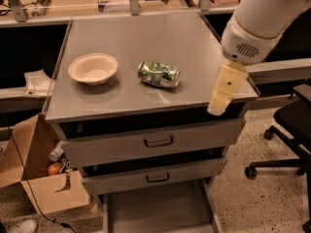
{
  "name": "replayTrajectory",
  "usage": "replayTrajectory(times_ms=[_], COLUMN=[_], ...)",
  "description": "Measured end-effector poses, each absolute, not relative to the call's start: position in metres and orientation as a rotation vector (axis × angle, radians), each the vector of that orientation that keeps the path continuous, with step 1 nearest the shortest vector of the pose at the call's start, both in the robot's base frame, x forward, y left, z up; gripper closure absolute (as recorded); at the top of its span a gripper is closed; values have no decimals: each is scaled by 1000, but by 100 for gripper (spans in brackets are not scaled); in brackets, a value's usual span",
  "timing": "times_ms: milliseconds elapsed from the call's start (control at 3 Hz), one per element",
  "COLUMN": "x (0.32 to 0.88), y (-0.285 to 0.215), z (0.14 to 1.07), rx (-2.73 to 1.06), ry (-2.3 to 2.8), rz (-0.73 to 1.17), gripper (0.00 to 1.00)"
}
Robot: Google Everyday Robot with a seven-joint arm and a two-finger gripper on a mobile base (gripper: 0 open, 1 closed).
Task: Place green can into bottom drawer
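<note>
Rounded white arm (pixel 265 13) with grille (pixel 247 50) ends in cream claw (pixel 219 101) beside cabinet (pixel 146 42) edge

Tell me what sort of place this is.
Probably an office or lab workspace: a grey metal drawer cabinet, a wheeled office chair and a cardboard box. The gripper hangs by the cabinet's corner near the chair.

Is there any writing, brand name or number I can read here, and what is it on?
No text can be read anywhere.
green can, on its side on the cabinet top: print too blurred to read.
gripper, at that top's front right corner: no lettering shows.
bowl, bottom drawer, cardboard box: no writing shows.
</note>
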State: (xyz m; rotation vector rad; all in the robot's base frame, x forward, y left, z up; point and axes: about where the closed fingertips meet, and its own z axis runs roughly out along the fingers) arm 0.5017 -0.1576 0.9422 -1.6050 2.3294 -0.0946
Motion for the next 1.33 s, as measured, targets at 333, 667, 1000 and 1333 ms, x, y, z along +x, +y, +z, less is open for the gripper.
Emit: replayTrajectory(times_ms=[333,667,1000,1333], x=[513,534,534,538], y=[-148,-136,-136,-127], z=[940,934,934,932], rx=[-1563,-1499,-1499,-1494], ry=[2336,2380,2380,2378], rz=[-107,-117,-117,-82], gripper=[0,0,0,0])
